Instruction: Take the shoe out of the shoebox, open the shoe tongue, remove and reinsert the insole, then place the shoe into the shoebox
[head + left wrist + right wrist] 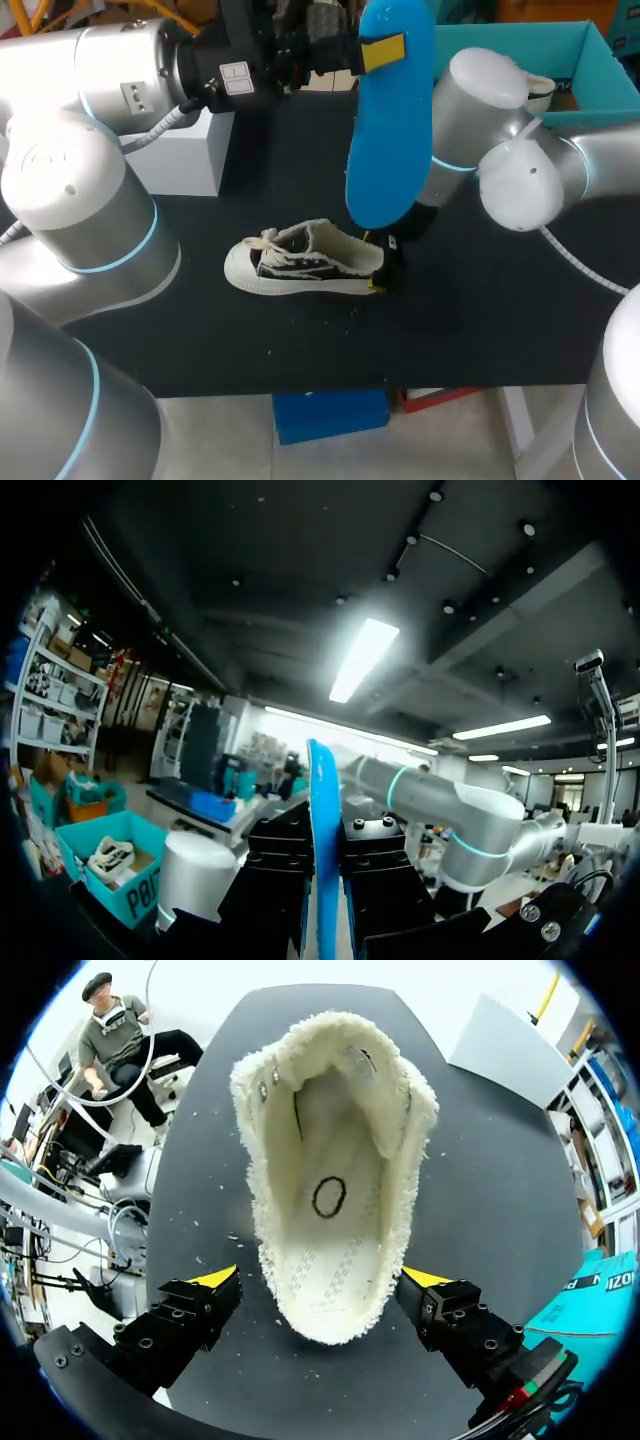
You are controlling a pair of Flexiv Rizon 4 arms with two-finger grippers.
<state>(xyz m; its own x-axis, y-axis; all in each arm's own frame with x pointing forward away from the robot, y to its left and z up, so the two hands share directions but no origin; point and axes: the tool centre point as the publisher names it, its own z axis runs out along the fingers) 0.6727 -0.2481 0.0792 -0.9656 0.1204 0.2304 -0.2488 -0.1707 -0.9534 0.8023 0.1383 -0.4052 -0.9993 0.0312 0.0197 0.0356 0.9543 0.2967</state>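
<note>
Though the insole (390, 120) is blue, the fleece-lined shoe (300, 262) is cream.

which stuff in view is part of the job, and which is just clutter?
Job: shoe on the table; blue insole held up in left tool; teal shoebox; right tool open around the shoe's heel.
Lying about: white box at the table's back left.

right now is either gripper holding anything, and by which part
The left gripper is shut on the flat blue insole near its upper end, holding it upright. The right gripper stands open around the heel of the cream canvas sneaker, holding nothing.
</note>
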